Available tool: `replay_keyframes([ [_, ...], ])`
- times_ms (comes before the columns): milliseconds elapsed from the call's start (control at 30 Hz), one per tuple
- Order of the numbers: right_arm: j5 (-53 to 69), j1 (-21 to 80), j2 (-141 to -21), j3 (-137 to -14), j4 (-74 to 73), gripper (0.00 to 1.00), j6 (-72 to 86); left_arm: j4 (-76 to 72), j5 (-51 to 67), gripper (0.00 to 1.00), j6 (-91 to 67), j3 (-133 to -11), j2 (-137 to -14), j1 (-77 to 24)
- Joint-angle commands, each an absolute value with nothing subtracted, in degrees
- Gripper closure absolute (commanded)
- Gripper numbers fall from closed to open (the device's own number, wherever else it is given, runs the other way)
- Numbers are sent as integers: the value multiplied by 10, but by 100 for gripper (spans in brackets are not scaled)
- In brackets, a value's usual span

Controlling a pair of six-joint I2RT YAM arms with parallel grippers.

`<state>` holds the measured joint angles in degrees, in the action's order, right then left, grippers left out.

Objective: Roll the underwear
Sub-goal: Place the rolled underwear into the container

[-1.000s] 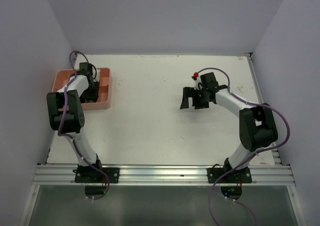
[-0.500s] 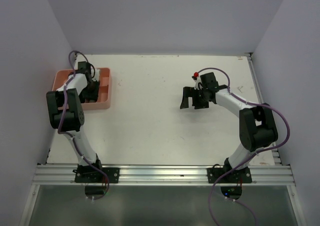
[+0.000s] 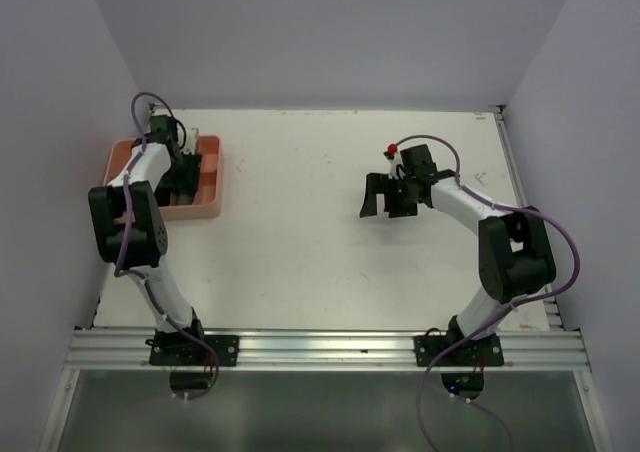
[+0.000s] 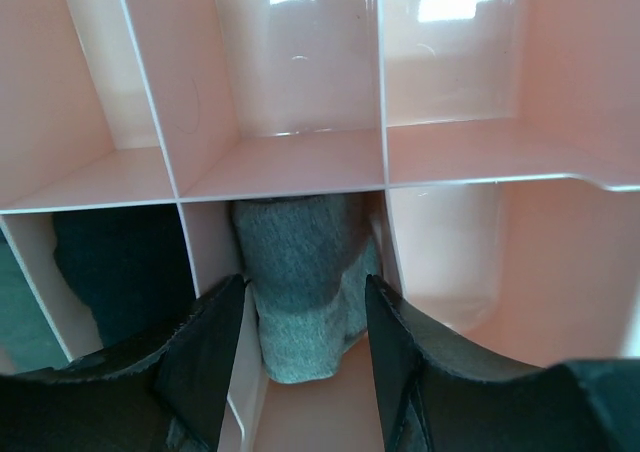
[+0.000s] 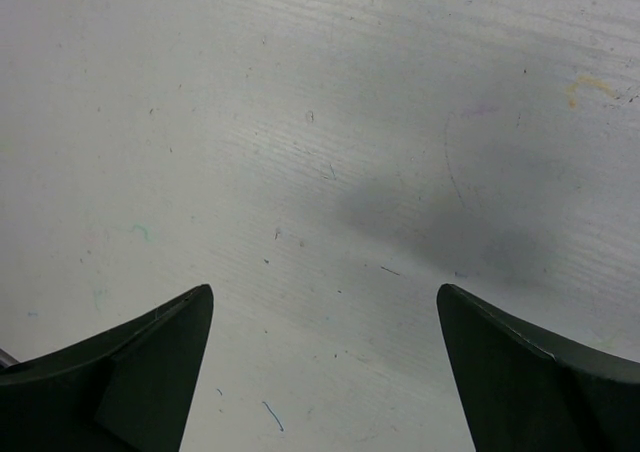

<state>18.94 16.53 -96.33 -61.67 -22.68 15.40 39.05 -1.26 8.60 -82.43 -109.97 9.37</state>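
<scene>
The white table stretched out in front of both arms, and the pink compartment tray sat at its far left corner, handy for filing finished rolls. Over on the right, the right gripper hung above plain tabletop, jaws flung wide and holding nothing, parked out of the way by the look of it. And there was the left gripper, down in the tray, jaws parted either side of the grey underwear roll, which rested in its own compartment. That one looked delivered! A dark underwear piece filled the neighbouring slot.
</scene>
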Motion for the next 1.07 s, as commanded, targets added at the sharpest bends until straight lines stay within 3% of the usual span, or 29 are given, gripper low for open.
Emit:
replay_keyframes([
  [0, 194, 164, -948, -635, -215, 1, 157, 374, 24, 41, 106, -858, -1051, 98],
  [133, 194, 163, -935, -649, -228, 1, 151, 329, 63, 33, 129, -863, -981, 87],
  [200, 194, 163, -926, -657, -239, 1, 144, 311, 83, 20, 154, -861, -958, 70],
  [300, 193, 163, -904, -669, -251, 1, 139, 311, 84, 18, 199, -869, -933, 14],
  [400, 199, 163, -877, -680, -260, 1, 138, 299, 105, 0, 214, -859, -909, -65],
  [700, 227, 177, -811, -635, -258, 1, 149, 280, 132, 0, 178, -807, -919, -234],
  [1033, 188, 265, -809, -568, -243, 1, 147, 238, 150, 0, 126, -726, -941, -265],
])
